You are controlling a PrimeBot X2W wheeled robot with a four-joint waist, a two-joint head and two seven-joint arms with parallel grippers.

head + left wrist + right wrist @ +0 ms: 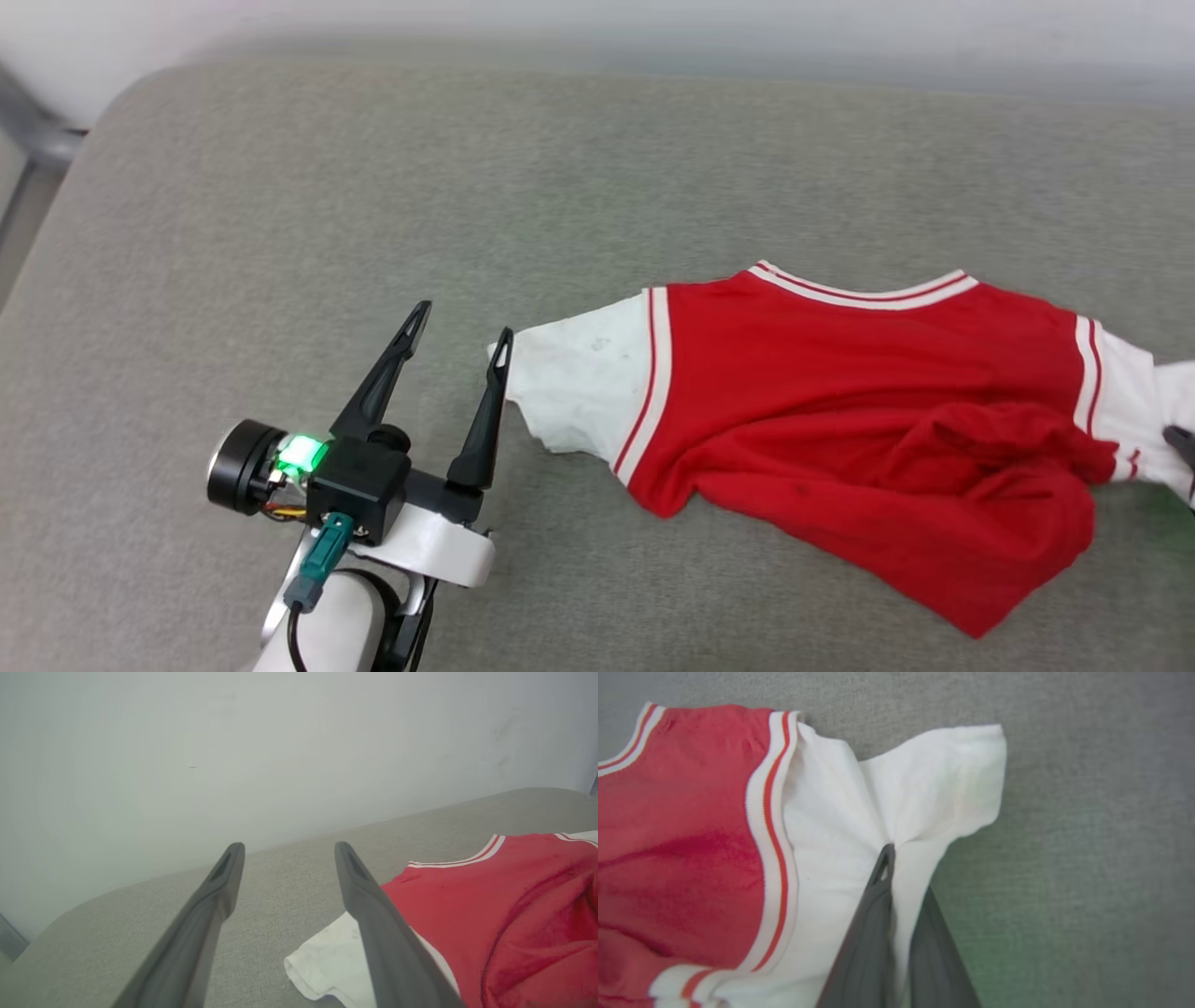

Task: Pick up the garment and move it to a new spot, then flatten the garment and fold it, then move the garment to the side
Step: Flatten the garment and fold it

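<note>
The garment (840,392) lies back side up on the grey cushion, plain red with white sleeves and striped trim; its lower hem is bunched and folded over at the right. My left gripper (462,341) stands open just left of the left white sleeve (583,378), its right finger well above the table near the sleeve's edge. From the left wrist, that sleeve (327,961) lies beside the right finger (373,914). My right gripper (891,858) is shut on the right white sleeve (924,779), pinching a fold of it. A dark fingertip (1181,443) shows at the head view's right edge.
The grey cushioned surface (467,187) stretches wide behind and left of the shirt. Its rounded corner sits at the far left, with a pale wall (233,742) behind.
</note>
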